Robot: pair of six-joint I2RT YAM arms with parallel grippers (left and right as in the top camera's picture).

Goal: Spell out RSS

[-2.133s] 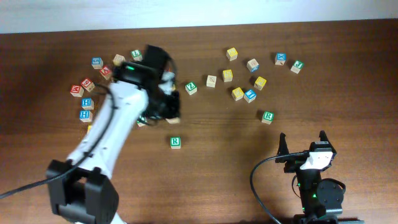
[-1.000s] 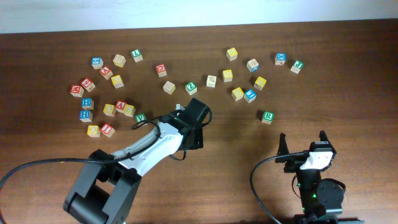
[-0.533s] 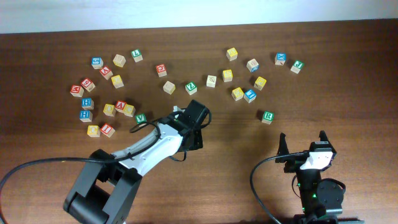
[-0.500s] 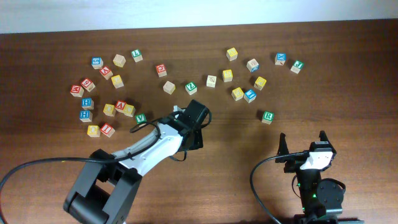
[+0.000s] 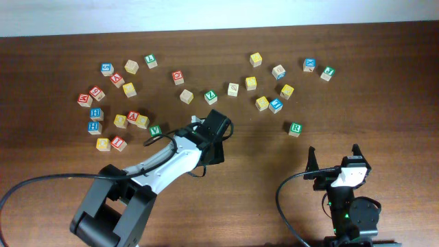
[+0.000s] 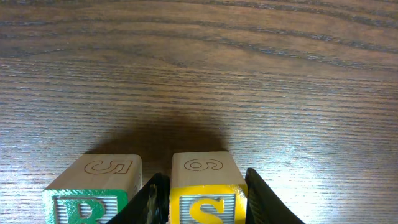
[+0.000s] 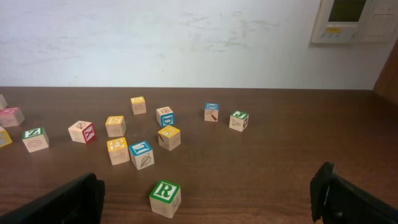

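In the left wrist view a green-faced R cube [image 6: 93,180] stands on the table, and a yellow-faced S cube [image 6: 205,171] stands right beside it on its right. My left gripper [image 6: 202,202] is part open around the S cube, one finger in the narrow gap between the two cubes. In the overhead view the left gripper [image 5: 214,143] covers both cubes. Several yellow cubes, such as one [image 5: 261,103], lie scattered; I cannot read their letters. My right gripper [image 5: 334,159] is open and empty at the front right, and it also shows in the right wrist view [image 7: 208,199].
Another green R cube [image 5: 295,128] lies alone right of centre, just ahead of the right gripper [image 7: 165,197]. Red, blue, green and yellow cubes cluster at the back left [image 5: 95,127] and back right [image 5: 276,105]. The table's far edge meets a white wall.
Two seconds ago my left arm was over the back-left cluster; it has since swung to mid-table over the R cube. In the last second it barely moved. The right arm is still.
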